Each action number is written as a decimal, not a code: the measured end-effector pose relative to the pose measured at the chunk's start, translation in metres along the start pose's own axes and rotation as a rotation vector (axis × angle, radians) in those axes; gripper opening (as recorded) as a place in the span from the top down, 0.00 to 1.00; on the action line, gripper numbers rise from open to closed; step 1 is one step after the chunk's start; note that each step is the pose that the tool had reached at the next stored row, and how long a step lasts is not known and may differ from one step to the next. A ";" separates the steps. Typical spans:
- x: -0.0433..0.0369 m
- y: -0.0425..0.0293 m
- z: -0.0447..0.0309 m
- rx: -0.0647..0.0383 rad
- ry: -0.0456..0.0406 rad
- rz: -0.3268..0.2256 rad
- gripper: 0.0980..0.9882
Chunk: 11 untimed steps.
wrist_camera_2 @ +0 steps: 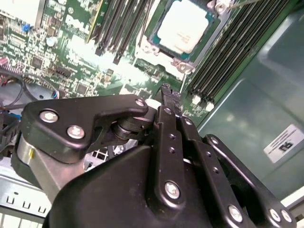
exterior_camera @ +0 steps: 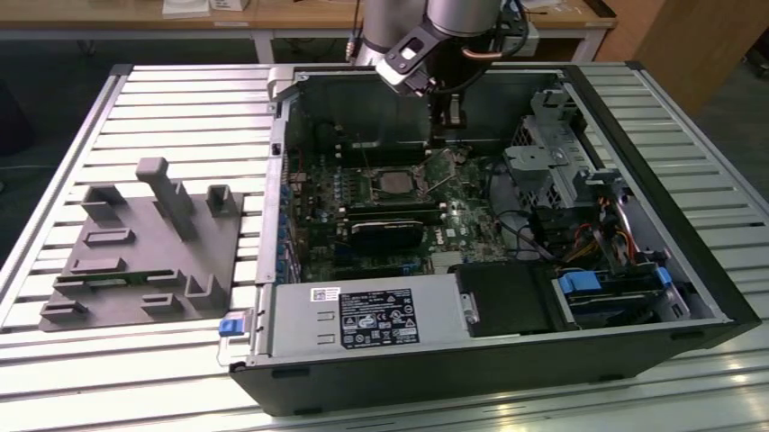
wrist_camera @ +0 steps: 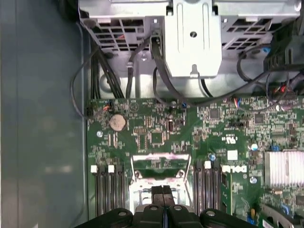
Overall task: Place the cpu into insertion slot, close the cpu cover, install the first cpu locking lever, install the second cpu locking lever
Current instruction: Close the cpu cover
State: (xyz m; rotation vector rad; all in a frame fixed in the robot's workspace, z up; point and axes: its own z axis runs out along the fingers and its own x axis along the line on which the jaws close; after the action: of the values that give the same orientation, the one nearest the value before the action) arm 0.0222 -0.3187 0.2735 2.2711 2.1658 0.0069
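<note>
Hangs over the green board with the gripper pinched together (nothing between its tips), near the cpu beside the open cpu cover.

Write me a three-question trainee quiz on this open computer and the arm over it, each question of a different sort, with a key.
1. True or false: the cpu lies inside the window of the cpu cover.
2. The fingers are: A) spread wide apart; B) shut together with nothing seen between them; C) clamped on a cable.
3. Fill the blank: on the slatted table, the grey fixture stands to the exterior view's ____ of the computer case.
Key: 1 false; 2 B; 3 left.
</note>
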 end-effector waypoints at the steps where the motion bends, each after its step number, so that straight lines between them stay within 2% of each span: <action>1: 0.0001 0.0019 0.0000 0.000 0.0000 0.000 0.99; 11: 0.0010 0.0205 0.0001 0.000 -0.0001 0.000 0.99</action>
State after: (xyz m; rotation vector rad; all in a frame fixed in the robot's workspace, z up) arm 0.0428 -0.3187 0.2735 2.2711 2.1657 0.0067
